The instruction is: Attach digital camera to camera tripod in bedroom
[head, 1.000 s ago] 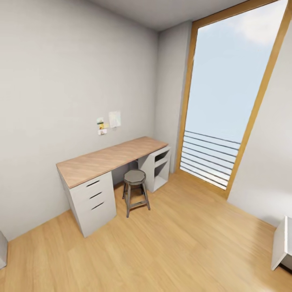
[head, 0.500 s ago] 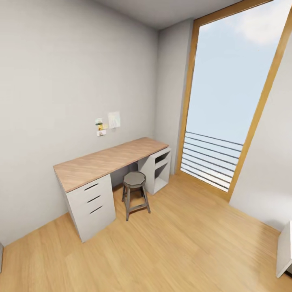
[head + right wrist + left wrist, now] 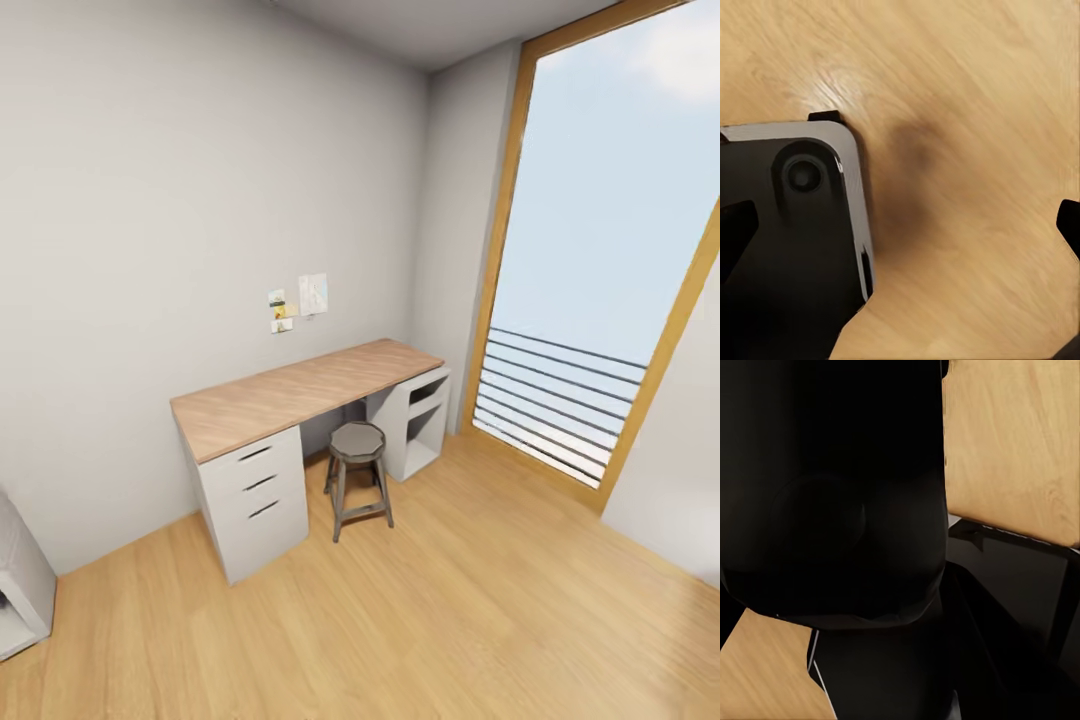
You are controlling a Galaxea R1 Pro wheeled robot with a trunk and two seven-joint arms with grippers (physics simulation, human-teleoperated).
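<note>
A chunky black body [image 3: 832,487] with a round, lens-like bulge sits right against the left wrist camera, between where the fingers reach; it looks like the digital camera, held in my left gripper. The fingers themselves are lost in the black. Behind it are dark parts of my own base and the plank floor [image 3: 1012,442]. My right gripper [image 3: 904,232] hangs open over the wood floor, one fingertip [image 3: 735,232] at each side edge, beside my base's black, silver-edged corner [image 3: 795,225]. The camera tripod is out of view.
In the head view a wood-topped desk [image 3: 300,390] with white drawers [image 3: 255,490] stands against the grey wall, a round grey stool [image 3: 357,445] in front. A tall wood-framed window [image 3: 600,280] with railing bars is at the right. A pale unit [image 3: 18,580] pokes in at the left.
The whole head picture has shifted: desk and stool now sit further right, the window frame has slid right, and a pale unit has come in at the left. The camera moved, not the furniture.
</note>
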